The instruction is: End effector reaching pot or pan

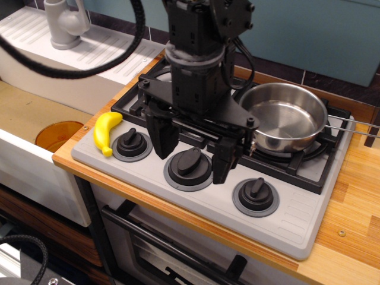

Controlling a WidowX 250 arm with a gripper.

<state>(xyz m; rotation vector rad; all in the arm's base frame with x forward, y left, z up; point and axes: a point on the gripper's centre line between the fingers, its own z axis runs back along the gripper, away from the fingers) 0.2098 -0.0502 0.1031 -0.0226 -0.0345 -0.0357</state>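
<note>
1. Hanging above the front of the grey toy stove [297, 219], the black robot hand with its wide horizontal bar [193, 154] points two black fingers [161, 135] straight down; they stand well apart with nothing between them, so the hand is wide open and empty
2. The shiny round shallow stainless-steel pan [285, 116] sits on the black right-hand burner grate [309, 157], to the right of the hand in this view and further back on the stove
3. The pan's near rim lies just beside the right end of the hand's bar; whether they touch cannot be told
4. The pan's thin long metal handle [350, 126] runs off to the right, away from the hand, so the rim is the nearer part
5. Judging from this, the reach calls for a short shift rightward and back
6. A yellow plastic banana [107, 132] lies at the stove's left edge, and the wooden worktop [350, 237] carries the stove
</note>
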